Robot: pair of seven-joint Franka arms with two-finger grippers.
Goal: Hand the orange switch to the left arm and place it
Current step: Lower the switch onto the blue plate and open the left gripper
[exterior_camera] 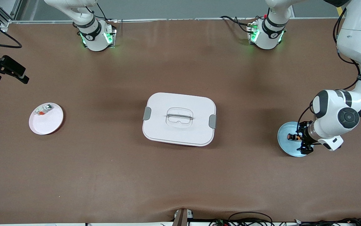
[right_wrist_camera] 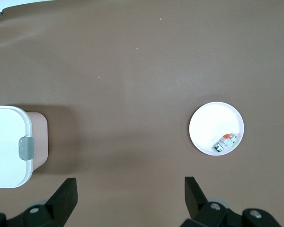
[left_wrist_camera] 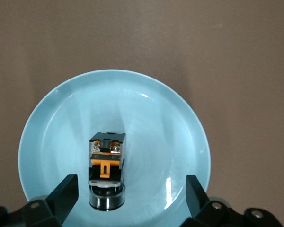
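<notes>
The table (exterior_camera: 180,175) is a wide brown sheet with the box (exterior_camera: 179,119) shut at its middle, the largest thing on it. Taking the box as the centre of a clock in the front view, the blue plate (exterior_camera: 284,147) lies at about three o'clock, toward the left arm's end of the table, and the white plate (exterior_camera: 46,123) at about nine o'clock, toward the right arm's end.

The left arm comes down over the blue plate, and the left gripper (left_wrist_camera: 128,194) hangs low over it with its fingers spread wide apart, one on each side of the orange switch (left_wrist_camera: 106,163) and touching neither side of it. The switch lies on the plate's floor, round dark end toward the gripper.

The right arm waits up high; the right gripper (right_wrist_camera: 130,196) is over bare table between box and white plate, fingers apart and empty. On the white plate sits a small whitish part (right_wrist_camera: 226,142) with green and red bits, near the rim.

Risks, as I judge them: the switch is small and blocky, so jaws closing off-centre could twist it or skid it across the smooth plate. A carry taken low and straight toward nine o'clock would meet the box. The mid-air handover could drop the switch if one gripper lets go before the other has bitten.
</notes>
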